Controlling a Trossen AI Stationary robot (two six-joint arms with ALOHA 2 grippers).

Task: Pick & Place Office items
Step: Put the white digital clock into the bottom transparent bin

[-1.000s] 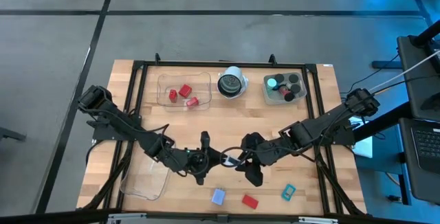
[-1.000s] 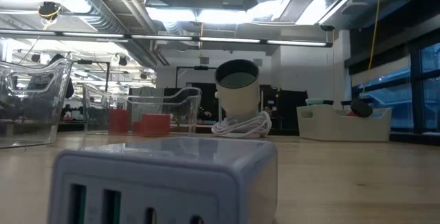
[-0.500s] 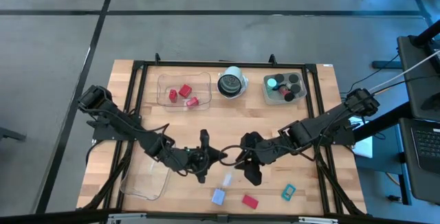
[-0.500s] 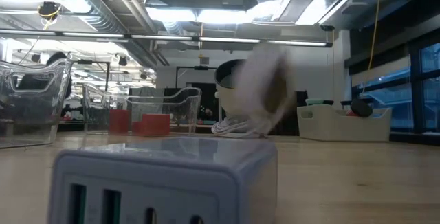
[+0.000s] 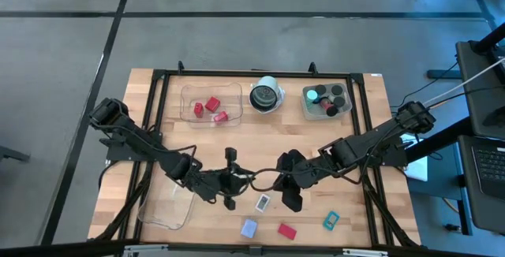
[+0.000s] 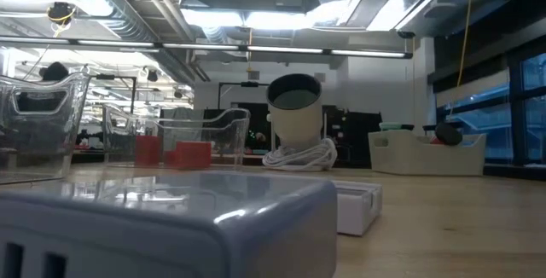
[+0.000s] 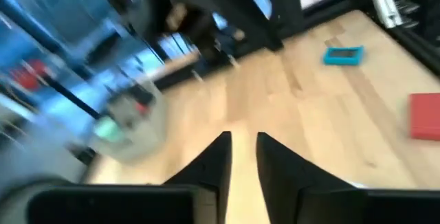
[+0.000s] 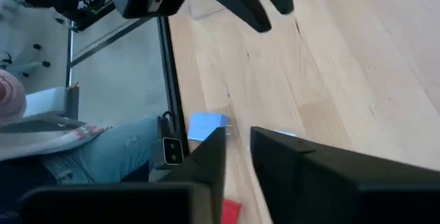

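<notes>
Table: a big wooden table with a black frame around it.
Left arm: it reaches in from the left side of the table toward the middle.
Right arm: it reaches in from the right side toward the middle.
Empty tray: a clear plastic tray lies near the front left corner, with nothing in it that shows.
Back left tray: a clear tray with three red blocks inside.
Back right tray: a pale tray holding short black cylinders and a teal round cap.
Round thing: a big round white-rimmed cup stands between the two back trays.
Left claw: the left gripper is near the middle of the table, its fingers slightly open, holding nothing.
Right claw: the right gripper is just to the right of it, fingers slightly open, holding nothing.
White piece: a small white rectangle lies flat on the wood between the two claws, touching neither.
Pale-blue piece: a pale-blue rectangle lies by the front edge.
Red piece: a red block lies just right of the pale-blue one.
Teal piece: a teal rectangle lies farther right, near the front.
</notes>
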